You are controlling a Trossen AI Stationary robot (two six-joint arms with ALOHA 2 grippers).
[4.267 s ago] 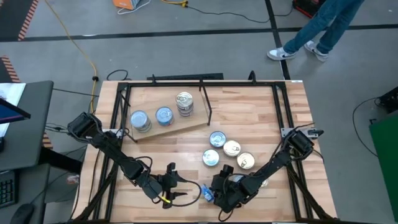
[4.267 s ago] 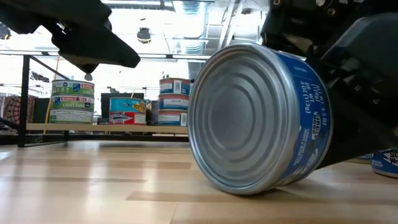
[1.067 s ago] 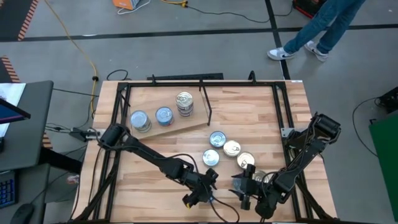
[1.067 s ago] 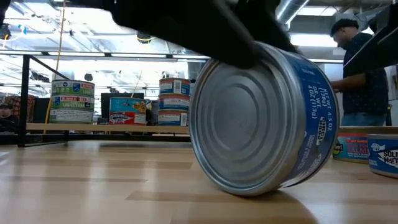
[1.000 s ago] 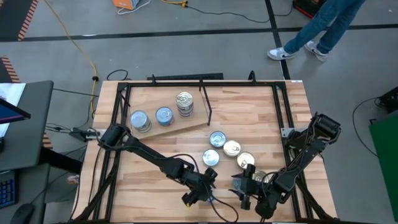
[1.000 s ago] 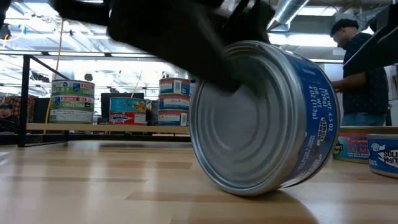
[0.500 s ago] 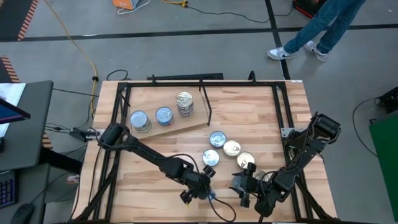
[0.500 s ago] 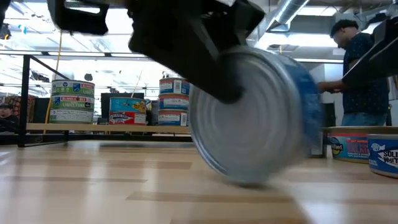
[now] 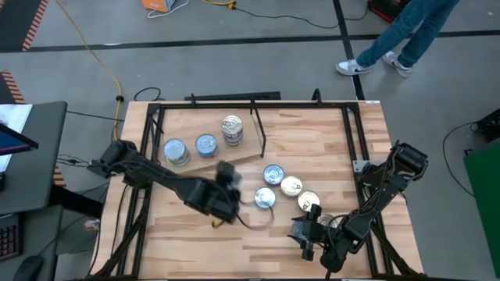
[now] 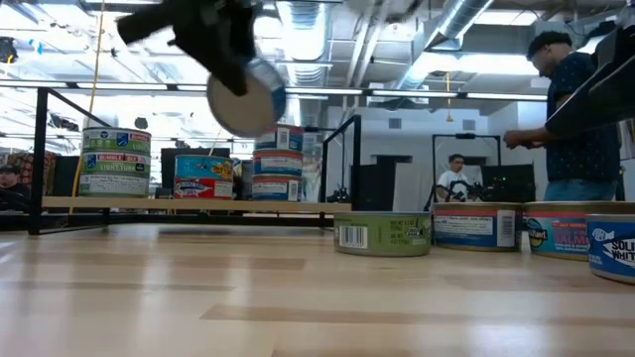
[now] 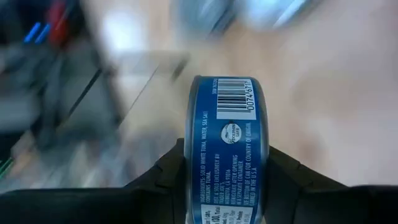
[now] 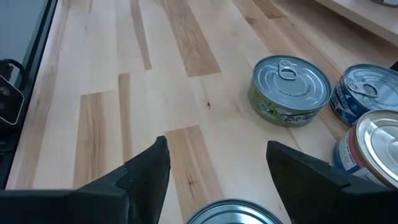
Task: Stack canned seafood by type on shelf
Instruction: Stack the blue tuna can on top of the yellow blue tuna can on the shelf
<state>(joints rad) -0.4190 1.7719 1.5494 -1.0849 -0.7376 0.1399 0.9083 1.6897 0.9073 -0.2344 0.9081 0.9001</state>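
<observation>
My left gripper [image 9: 224,181] is shut on a blue-labelled tin [image 11: 227,143], high above the table's middle and near the shelf; the tin also shows in the low view [image 10: 246,96]. The plywood shelf [image 9: 234,158] at the far left carries three stacks of tins [image 9: 176,151] [image 9: 205,145] [image 9: 232,129]. My right gripper [image 12: 216,146] is open near the table's near right edge, its fingers well above a silver-lidded tin [image 12: 233,213]. They do not touch it. My left gripper pinches the blue tin between its two fingers, one finger [image 11: 169,177] on each flat face. The tin's blue label wall [image 11: 229,93] faces the wrist camera. The tin is on edge, lifted clear of the table and hanging below the gripper [image 10: 223,45].
Several loose tins lie on the table right of centre: a green-labelled one [image 12: 291,90], blue ones [image 9: 273,173] [image 9: 266,197], and cream-lidded ones [image 9: 291,186] [image 9: 308,201]. A thin black rod [image 9: 258,129] stands at the shelf's right end. A person stands in the room beyond [image 10: 571,109].
My left gripper has taken hold of the blue tin that stood on edge near the table's near edge. It has lifted the tin clear and carried it up and toward the far left, toward the shelf. The tin stays on edge.
</observation>
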